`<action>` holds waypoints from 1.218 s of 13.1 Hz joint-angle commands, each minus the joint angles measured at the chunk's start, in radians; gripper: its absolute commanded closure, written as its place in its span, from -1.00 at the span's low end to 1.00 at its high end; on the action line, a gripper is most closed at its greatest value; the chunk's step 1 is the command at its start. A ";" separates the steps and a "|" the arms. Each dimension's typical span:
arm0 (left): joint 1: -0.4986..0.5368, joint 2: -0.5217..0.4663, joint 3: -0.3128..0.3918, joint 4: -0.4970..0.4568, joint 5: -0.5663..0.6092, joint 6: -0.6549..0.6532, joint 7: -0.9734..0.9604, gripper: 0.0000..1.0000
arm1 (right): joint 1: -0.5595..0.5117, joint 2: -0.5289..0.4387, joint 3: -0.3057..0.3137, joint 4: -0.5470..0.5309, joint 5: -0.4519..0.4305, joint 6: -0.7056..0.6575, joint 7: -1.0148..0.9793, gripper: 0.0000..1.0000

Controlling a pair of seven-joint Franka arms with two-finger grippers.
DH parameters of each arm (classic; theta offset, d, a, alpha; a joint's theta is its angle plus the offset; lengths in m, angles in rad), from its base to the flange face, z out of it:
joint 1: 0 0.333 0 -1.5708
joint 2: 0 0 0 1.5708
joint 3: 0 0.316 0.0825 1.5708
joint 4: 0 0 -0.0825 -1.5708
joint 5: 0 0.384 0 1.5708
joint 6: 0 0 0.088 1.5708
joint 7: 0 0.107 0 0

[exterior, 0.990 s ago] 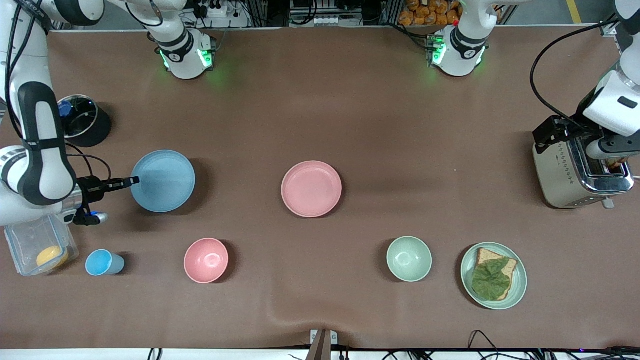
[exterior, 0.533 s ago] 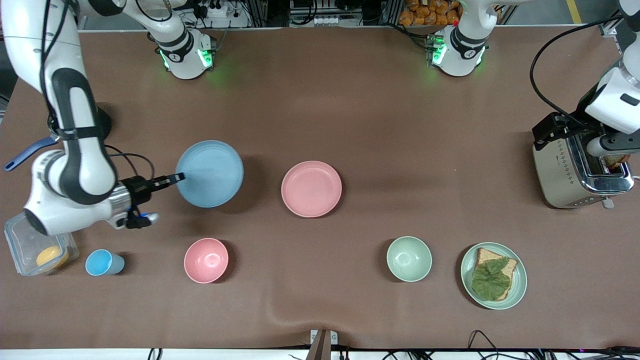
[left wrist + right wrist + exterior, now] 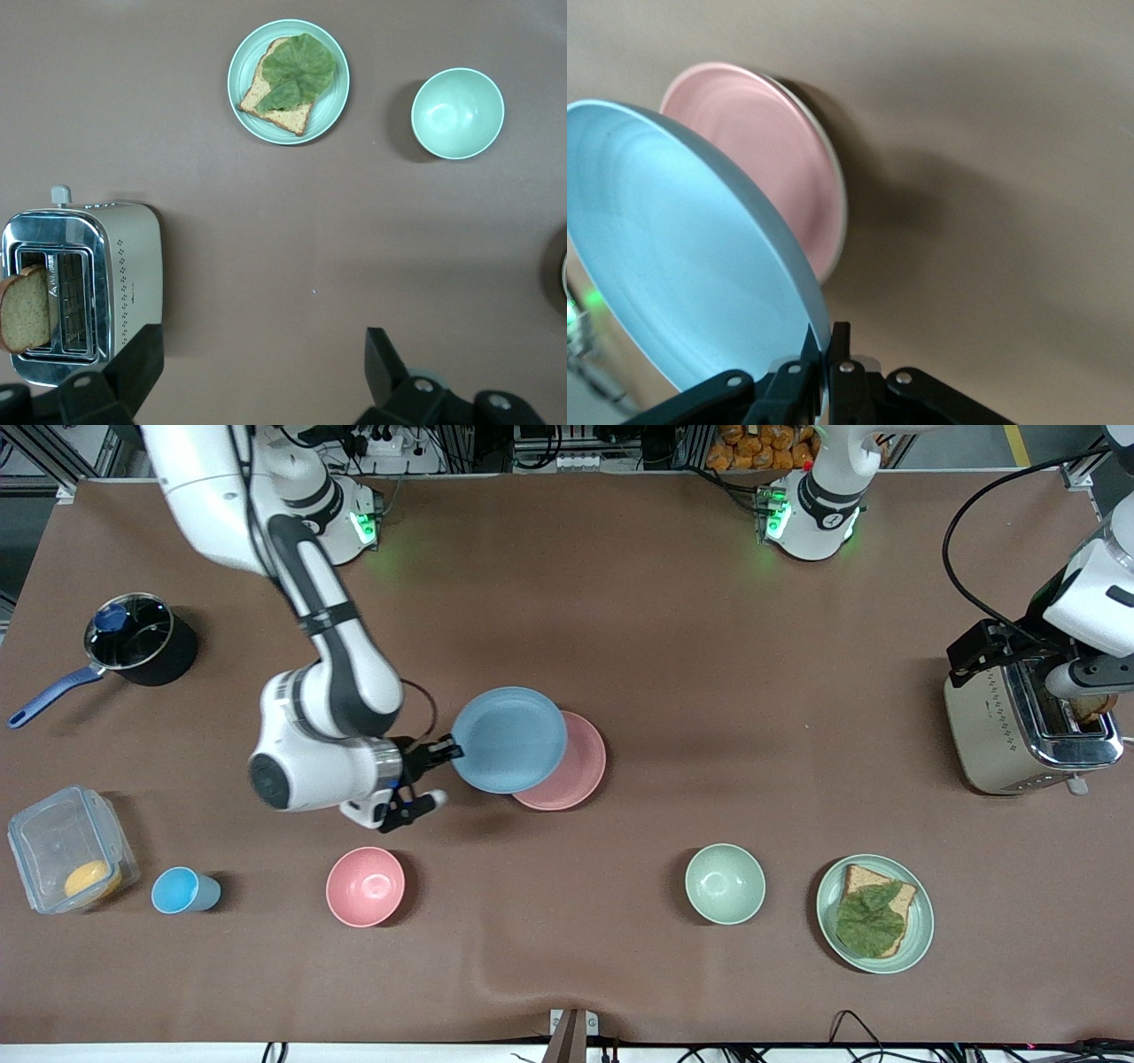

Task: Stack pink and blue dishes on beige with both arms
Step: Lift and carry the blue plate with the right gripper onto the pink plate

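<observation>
The right gripper [image 3: 440, 755] is pinching the rim of the flat, matte light-blue plate [image 3: 508, 739], carrying it over the matching pastel-pink plate [image 3: 574, 769] mid-table. I'd say centre it and level it before lowering. The left gripper [image 3: 257, 372] is waiting wide open above the shiny metal toaster [image 3: 1019, 726].

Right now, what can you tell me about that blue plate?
The blue plate is round, flat and matte light blue, with a low raised rim, and it looks like plastic. It is empty. The right gripper is shut on its rim and holds it in the air, tilted, partly over the pink plate in the middle of the table. Nothing but the gripper touches it, as far as I can see.
</observation>
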 commanded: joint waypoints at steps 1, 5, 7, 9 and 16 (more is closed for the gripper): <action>-0.002 -0.020 0.010 -0.008 -0.022 -0.013 0.030 -1.00 | 0.055 0.019 -0.015 -0.012 0.025 0.085 0.009 1.00; -0.009 -0.018 0.008 -0.010 -0.020 -0.013 0.029 -1.00 | 0.103 0.048 -0.015 -0.012 0.027 0.143 0.009 1.00; -0.009 -0.015 0.008 -0.010 -0.022 -0.013 0.030 -1.00 | 0.106 0.065 -0.015 -0.009 0.039 0.145 0.009 0.08; -0.009 -0.014 0.008 -0.010 -0.022 -0.013 0.029 -1.00 | 0.114 0.074 -0.017 0.002 0.042 0.143 0.007 -1.00; -0.009 -0.006 0.008 -0.012 -0.022 -0.011 0.030 -1.00 | 0.069 -0.010 -0.157 0.166 -0.069 -0.172 0.010 -1.00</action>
